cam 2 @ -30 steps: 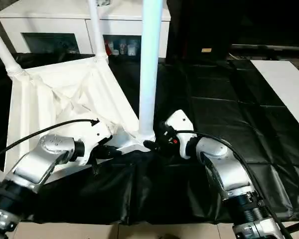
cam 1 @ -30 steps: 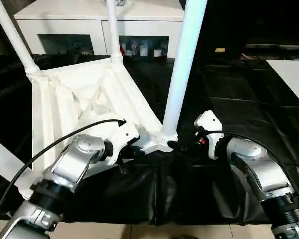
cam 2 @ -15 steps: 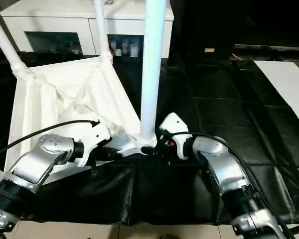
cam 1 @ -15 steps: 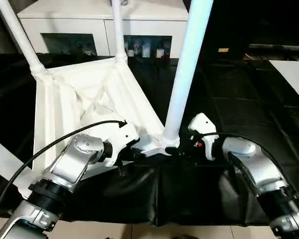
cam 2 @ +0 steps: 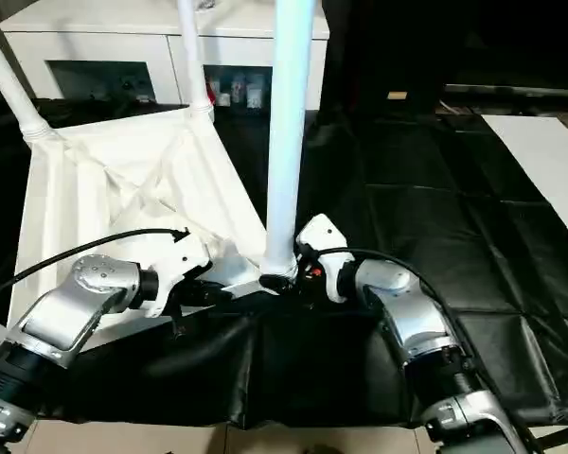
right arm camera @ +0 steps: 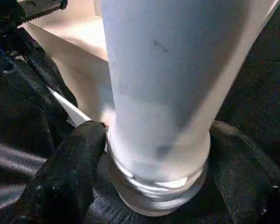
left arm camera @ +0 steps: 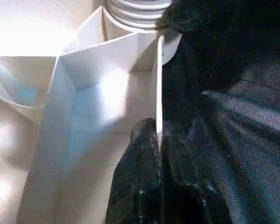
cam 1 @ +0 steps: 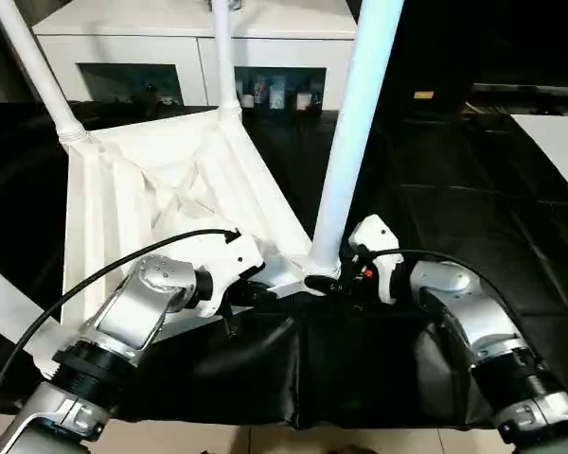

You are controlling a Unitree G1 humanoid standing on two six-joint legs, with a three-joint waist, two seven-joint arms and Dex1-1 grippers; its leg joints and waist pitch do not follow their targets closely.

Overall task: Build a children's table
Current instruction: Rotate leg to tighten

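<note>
The children's table [cam 1: 161,189] lies upside down and tilted on a black cloth, its ribbed underside facing up and its white legs rising from the corners. The near leg [cam 1: 348,142] stands at the corner closest to me. My right gripper [cam 1: 329,281] has a finger on each side of that leg's ringed base [right arm camera: 158,186], and the fingers [right arm camera: 67,172] rest against the collar. Just left of the same corner, my left gripper [cam 1: 251,291] is shut on the table top's thin rim wall [left arm camera: 157,93], with the fingertips [left arm camera: 144,140] pinching it.
A white cabinet [cam 1: 189,43] with glass-fronted compartments stands behind the table. Black cloth [cam 1: 435,189] covers the surface, and a white sheet [cam 1: 559,142] lies at the far right. The cloth's front edge [cam 1: 293,416] hangs just below my arms.
My right gripper has moved left to the near leg's base and narrowed around it. The left gripper has kept its hold on the rim.
</note>
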